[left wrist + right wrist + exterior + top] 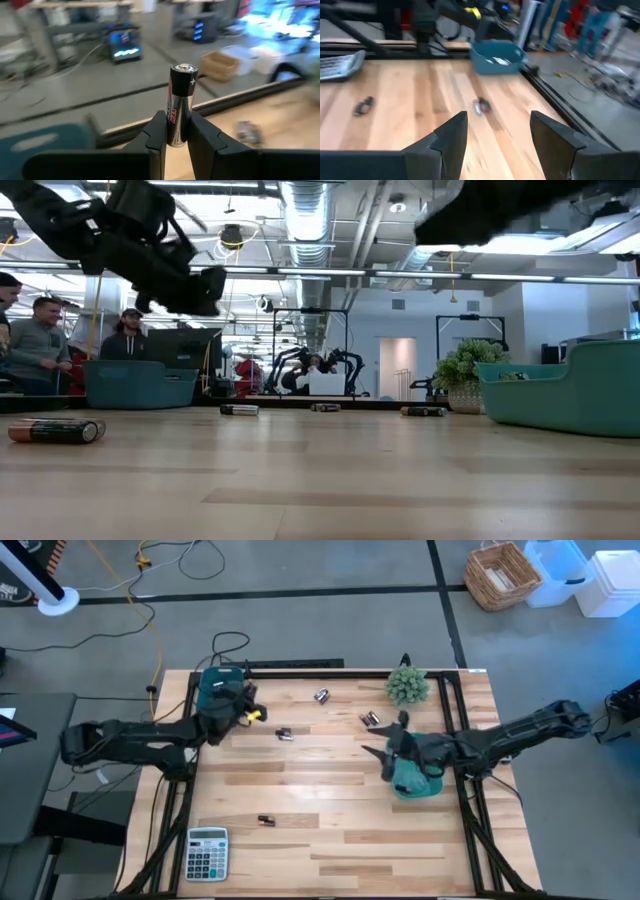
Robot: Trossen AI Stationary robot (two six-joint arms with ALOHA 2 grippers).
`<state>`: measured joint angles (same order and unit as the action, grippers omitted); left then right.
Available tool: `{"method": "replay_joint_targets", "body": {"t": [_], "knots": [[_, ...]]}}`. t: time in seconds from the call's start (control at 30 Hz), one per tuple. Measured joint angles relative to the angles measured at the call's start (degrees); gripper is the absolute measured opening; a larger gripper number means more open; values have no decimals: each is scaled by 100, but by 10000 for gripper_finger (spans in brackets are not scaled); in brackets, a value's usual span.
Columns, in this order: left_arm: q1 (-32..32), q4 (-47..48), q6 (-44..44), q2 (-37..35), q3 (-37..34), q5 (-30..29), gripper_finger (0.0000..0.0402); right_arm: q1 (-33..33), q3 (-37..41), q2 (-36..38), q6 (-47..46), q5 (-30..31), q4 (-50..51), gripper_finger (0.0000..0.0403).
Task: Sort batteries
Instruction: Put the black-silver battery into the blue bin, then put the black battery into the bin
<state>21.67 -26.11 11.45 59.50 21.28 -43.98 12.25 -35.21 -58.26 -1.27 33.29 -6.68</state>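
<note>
My left gripper (176, 125) is shut on one black-and-silver battery (180, 95). It hovers above the table beside the left teal bin (213, 688), and shows in the high view (248, 712). My right gripper (497, 117) stands open with nothing between its fingers, above the right teal bin (415, 782). Loose batteries lie on their sides on the wood: one (321, 695) at the far middle, two (371, 719) near the plant, one (285, 734) left of centre and one (266, 821) toward the near edge. My left gripper pinches the battery's lower part (175, 134) between its two fingers. The fingers reach out about level from the table's left side and lie across the battery. It stands upright in the hold, plus end (184, 67) up, lifted clear of the table.
A grey calculator (207, 853) lies at the near left corner. A small green plant (407, 686) stands at the far right. A black frame (300, 668) runs along the table's edges. People (35, 330) stand behind the far left of the table.
</note>
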Motion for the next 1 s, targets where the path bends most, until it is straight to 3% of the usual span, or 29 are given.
{"method": "replay_joint_targets", "body": {"t": [0.17, 0.43, 0.67, 0.83, 1.0], "knots": [[723, 626, 397, -42, 2, -2, 44, 490, 748, 586, -375, 627, -183, 225], [1618, 1714, 1119, -41, 4, 309, 48, 687, 1075, 789, -212, 760, -294, 225], [1799, 1926, 1259, -41, 4, 318, 149, 649, 1079, 735, -33, 755, -290, 225], [1799, 2070, 1146, -43, 4, 539, 197, 649, 1079, 735, 12, 749, -281, 225], [1555, 2221, 184, -333, 151, 2029, 207, 649, 1079, 735, 127, 738, -294, 225]]}}
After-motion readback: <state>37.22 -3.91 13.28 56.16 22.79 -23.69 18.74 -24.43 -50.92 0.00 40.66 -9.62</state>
